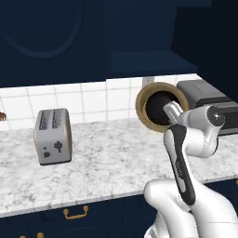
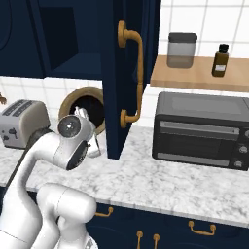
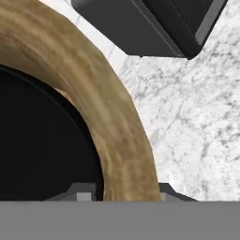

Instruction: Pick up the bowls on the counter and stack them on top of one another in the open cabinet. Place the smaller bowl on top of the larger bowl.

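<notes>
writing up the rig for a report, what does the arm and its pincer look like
The arm is glossy white with rounded, bulbous links, a black strip running along one segment and dark joints. A round grey cap with a small central dot closes the wrist joint. The pincer is small, pale grey metal with two short fingers whose tips look dark in the hand view.

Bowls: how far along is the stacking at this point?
Done: the black bowl already sits inside the wooden bowl. In hand: the gripper pinches the wooden bowl's rim, lifted on edge above the counter. Left: setting the nested pair on the cabinet shelf, which holds no bowl yet.
</notes>
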### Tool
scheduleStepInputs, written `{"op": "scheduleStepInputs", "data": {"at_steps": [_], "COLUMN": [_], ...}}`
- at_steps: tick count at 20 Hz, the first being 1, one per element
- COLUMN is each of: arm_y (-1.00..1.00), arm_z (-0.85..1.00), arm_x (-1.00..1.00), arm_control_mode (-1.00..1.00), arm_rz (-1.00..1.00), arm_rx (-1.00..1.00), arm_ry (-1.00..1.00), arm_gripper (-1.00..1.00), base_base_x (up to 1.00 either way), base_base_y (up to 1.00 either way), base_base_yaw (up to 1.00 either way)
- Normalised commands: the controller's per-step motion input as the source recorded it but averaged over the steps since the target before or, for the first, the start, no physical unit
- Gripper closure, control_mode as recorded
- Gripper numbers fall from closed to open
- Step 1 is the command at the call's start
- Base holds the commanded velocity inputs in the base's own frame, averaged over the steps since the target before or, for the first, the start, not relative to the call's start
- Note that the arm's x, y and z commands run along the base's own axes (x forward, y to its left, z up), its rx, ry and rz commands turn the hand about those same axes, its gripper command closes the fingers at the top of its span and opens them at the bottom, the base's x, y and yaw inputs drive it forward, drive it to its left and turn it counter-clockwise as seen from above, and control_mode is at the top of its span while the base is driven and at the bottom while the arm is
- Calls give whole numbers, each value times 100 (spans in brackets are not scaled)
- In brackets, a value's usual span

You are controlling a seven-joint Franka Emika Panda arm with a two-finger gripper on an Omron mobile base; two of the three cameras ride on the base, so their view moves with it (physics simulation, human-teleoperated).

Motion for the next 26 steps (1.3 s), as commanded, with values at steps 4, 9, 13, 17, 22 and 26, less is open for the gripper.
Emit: {"op": "scheduleStepInputs", "data": {"at_steps": [4, 9, 13, 17, 22, 26], "arm_y": [0, 0, 5, 5, 0, 0], "arm_z": [100, 100, 88, 35, 71, 73], "arm_x": [-99, -59, 25, 100, 100, 88], "arm_control_mode": [-100, -100, -100, -100, -100, -100], "arm_rz": [0, 0, 0, -7, -11, -6], "arm_rx": [0, 0, 0, -1, 0, 0], "arm_ry": [-10, -19, -21, -2, 2, 14], "arm_gripper": [100, 100, 100, 100, 100, 100], "base_base_x": [0, 0, 0, 0, 0, 0], "base_base_y": [0, 0, 0, 0, 0, 0], "base_base_yaw": [0, 0, 0, 0, 0, 0]}}
